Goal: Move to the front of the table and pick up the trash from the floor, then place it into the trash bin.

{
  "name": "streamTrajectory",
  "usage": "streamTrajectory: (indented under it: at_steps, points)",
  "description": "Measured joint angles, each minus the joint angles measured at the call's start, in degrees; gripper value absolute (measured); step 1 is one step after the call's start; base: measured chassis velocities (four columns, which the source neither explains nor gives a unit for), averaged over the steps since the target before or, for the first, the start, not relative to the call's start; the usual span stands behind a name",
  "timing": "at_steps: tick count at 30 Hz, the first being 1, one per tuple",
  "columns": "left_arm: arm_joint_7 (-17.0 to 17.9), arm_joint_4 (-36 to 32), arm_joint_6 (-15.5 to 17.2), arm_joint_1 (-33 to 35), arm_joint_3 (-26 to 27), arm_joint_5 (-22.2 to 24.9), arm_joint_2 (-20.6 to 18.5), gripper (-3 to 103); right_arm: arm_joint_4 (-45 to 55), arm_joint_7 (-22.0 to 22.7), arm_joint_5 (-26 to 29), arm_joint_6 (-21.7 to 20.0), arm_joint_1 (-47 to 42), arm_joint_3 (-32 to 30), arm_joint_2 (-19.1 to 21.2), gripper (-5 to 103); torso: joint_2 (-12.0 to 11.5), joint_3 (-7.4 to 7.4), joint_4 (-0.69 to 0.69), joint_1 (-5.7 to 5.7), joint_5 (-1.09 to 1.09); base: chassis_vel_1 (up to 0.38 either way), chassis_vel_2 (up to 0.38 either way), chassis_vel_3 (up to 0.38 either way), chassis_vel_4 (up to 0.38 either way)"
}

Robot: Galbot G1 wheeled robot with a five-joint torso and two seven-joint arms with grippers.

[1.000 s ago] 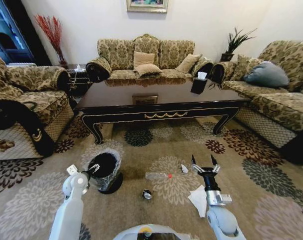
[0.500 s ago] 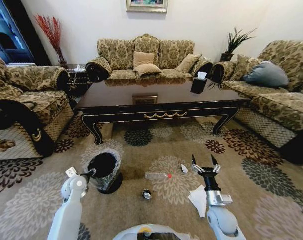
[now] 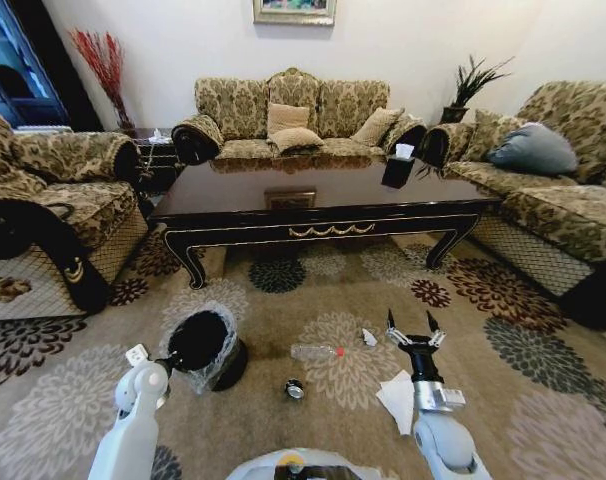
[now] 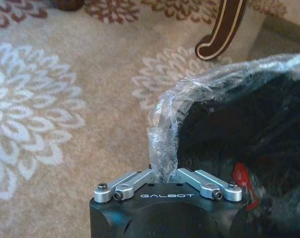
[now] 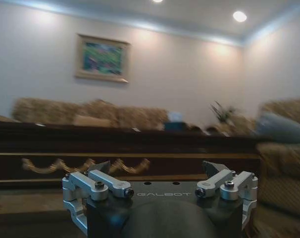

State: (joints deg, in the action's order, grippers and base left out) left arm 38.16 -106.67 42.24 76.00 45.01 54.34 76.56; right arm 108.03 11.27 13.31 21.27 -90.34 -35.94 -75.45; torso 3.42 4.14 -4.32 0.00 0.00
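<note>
- I face the long low coffee table of dark glossy wood with a gold scroll on its front rail (image 3: 323,215); it stands across the flowered carpet, well beyond the litter.
- The small round black trash bin lined with a crinkly clear plastic bag (image 3: 205,345) sits on the carpet to my left, tipped toward my left gripper (image 4: 165,174). That gripper's jaws are clamped on a fold of the liner at the rim. The bin looks light, and I judge the thin bag could slip or tear under a hard pull. Inside it is dark; I glimpse something red low down but cannot tell what it is.
- My right gripper (image 3: 414,332) hovers above the floor, jaws apart, holding nothing.
- The white folded paper sheet (image 3: 396,397) lies just beside my right arm; limp and flat, best pinched at a raised edge.
- The clear plastic bottle with a red cap (image 3: 316,351) lies on its side between bin and right gripper; light, smooth, likely to roll, so I would grip across its middle.
- A small white scrap (image 3: 369,338) lies near the cap.
- A tiny dark round piece (image 3: 294,388) sits nearer me.
</note>
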Motion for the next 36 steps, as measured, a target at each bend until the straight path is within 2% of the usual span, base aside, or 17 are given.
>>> streamTrajectory:
  at_steps: [3, 6, 8, 11, 14, 18, 19, 21, 24, 25, 28, 33, 36]
  points:
    - [-0.4, -1.01, 0.0, 0.77, 0.46, -0.09, -0.33, 1, -0.59, 2.2, 1.75, -1.41, 0.55, 0.4, 0.16, 100, 0.0, 0.0, 0.0, 0.0, -0.01, 0.0, 0.0, 0.0, 0.0]
    - [-0.7, -4.4, 0.01, 2.55, 1.5, -0.02, -1.05, 0, -2.53, 5.64, 9.5, -4.87, 2.17, 1.56, 0.84, 100, 0.0, 0.0, 0.01, 0.0, 0.01, 0.0, 0.0, 0.0, 0.0]
    - [-0.74, -5.13, 0.01, 2.89, 1.64, 0.05, -1.17, 0, -2.92, 6.17, 10.95, -5.55, 2.55, 1.76, 0.97, 100, 0.0, 0.0, 0.01, 0.0, 0.0, 0.0, 0.0, 0.0, 0.0]
    - [-0.79, -10.32, -0.01, 5.09, 2.67, 0.96, -1.36, 0, -5.51, 9.51, 17.34, -10.03, 4.98, 2.78, 1.72, 100, 0.0, 0.0, 0.0, 0.0, 0.01, 0.0, 0.0, 0.0, 0.0]
    - [-0.78, -12.82, -0.03, 6.37, 2.99, 1.25, -1.09, 0, -6.56, 11.04, 20.06, -12.5, 5.83, 3.34, 1.96, 100, 0.0, 0.0, 0.01, 0.0, 0.0, 0.0, 0.0, 0.0, 0.0]
    - [-0.74, -18.35, -0.02, 8.94, 3.31, 1.44, 0.4, 0, -8.33, 17.64, 31.55, -21.42, 7.67, 4.97, 2.05, 100, 0.0, 0.0, 0.0, 0.0, 0.0, 0.0, 0.0, 0.0, 0.0]
    - [-0.74, -18.35, -0.02, 8.94, 3.31, 1.44, 0.4, 0, -8.33, 17.64, 31.55, -21.42, 7.67, 4.97, 2.05, 100, 0.0, 0.0, 0.0, 0.0, 0.0, 0.0, 0.0, 0.0, 0.0]
    - [-0.67, -20.3, -0.02, 9.64, 3.4, 1.48, 0.86, 0, -9.36, 20.69, 35.56, -25.09, 8.43, 5.34, 2.01, 100, 0.0, 0.0, 0.0, 0.0, 0.01, 0.0, 0.0, 0.0, 0.0]
    - [-0.53, -22.75, -0.02, 10.68, 3.54, 1.57, 1.34, 0, -11.8, 27.03, 42.95, -30.53, 10.27, 5.57, 1.86, 100, 0.0, 0.0, 0.0, 0.0, 0.0, 0.0, 0.0, 0.0, 0.0]
    - [-0.53, -22.75, -0.02, 10.68, 3.54, 1.57, 1.34, 0, -11.8, 27.03, 42.95, -30.53, 10.27, 5.57, 1.86, 100, 0.0, 0.0, 0.0, 0.0, 0.0, 0.0, 0.0, 0.0, 0.0]
    - [-0.47, -23.55, -0.02, 11.16, 3.61, 1.54, 1.58, 0, -13.32, 31.25, 47.4, -34.0, 11.55, 5.33, 1.79, 100, 0.0, 0.0, 0.01, 0.0, 0.0, 0.0, 0.0, 0.0, 0.0]
    - [-0.12, -23.78, -0.02, 11.21, 3.6, 1.5, 1.68, 0, -15.87, 35.97, 48.3, -38.0, 12.74, 4.99, 1.72, 100, 0.0, 0.0, 0.0, 0.0, 0.0, 0.0, 0.0, 0.0, 0.0]
    - [0.14, -23.98, -0.03, 11.06, 3.6, 1.57, 1.58, 0, -17.64, 36.7, 47.7, -39.01, 13.07, 4.86, 1.72, 100, 0.0, 0.0, 0.0, 0.0, 0.0, 0.0, 0.0, 0.0, 0.0]
